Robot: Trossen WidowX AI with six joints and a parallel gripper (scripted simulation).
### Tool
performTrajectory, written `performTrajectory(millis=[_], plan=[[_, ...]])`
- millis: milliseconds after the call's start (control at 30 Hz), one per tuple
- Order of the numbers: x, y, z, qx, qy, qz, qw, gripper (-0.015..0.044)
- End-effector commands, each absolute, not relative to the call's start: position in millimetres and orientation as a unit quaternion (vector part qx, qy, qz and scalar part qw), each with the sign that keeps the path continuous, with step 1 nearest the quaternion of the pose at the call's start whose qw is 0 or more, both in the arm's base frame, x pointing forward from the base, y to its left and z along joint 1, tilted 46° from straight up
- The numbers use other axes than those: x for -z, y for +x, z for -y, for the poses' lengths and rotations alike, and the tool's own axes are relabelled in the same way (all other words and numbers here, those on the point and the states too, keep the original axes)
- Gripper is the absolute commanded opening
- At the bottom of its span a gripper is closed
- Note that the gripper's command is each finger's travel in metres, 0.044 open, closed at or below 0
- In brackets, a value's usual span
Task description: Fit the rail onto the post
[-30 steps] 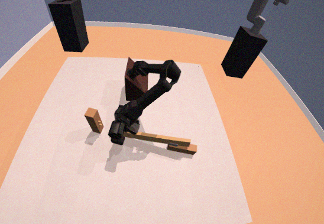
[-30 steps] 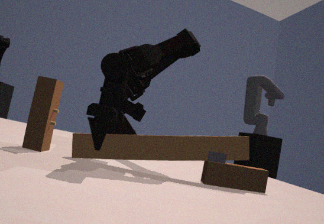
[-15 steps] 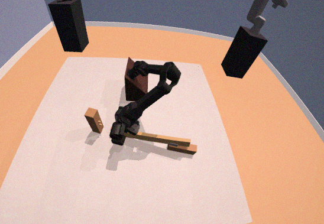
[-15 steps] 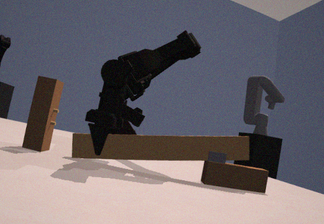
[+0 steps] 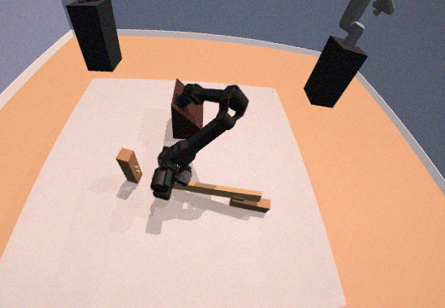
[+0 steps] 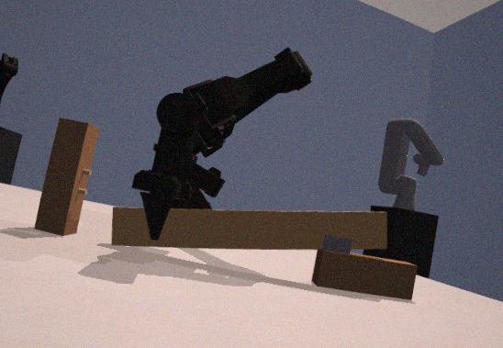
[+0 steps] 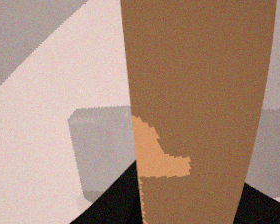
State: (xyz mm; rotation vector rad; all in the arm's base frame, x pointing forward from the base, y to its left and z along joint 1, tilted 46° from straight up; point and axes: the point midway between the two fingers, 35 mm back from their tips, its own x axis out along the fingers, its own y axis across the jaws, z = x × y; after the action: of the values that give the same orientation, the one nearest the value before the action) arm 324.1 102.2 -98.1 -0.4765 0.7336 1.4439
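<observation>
Clamped across the near end of the rail point(image 6: 257, 229), the end effector point(image 6: 156, 227) points down from above, one dark finger point(image 6: 155, 215) lying over the rail's side face in the exterior view. From there the rail runs to the bracket point(image 6: 337, 243) on the footboard block point(image 6: 364, 274), its near end still on the worktop point(image 6: 184, 309). That end stands apart from the post point(image 6: 66, 176), whose two pegs point(image 6: 84, 182) face it.
</observation>
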Motion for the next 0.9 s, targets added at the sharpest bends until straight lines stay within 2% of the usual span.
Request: performTrajectory(millis=[0, 867], plan=[[97.7, 324.2, -102.8, -0.639, -0.209, -0.324, 0.665, 0.0000], [92.6, 325.5, -96.0, -0.639, -0.209, -0.324, 0.665, 0.0000]])
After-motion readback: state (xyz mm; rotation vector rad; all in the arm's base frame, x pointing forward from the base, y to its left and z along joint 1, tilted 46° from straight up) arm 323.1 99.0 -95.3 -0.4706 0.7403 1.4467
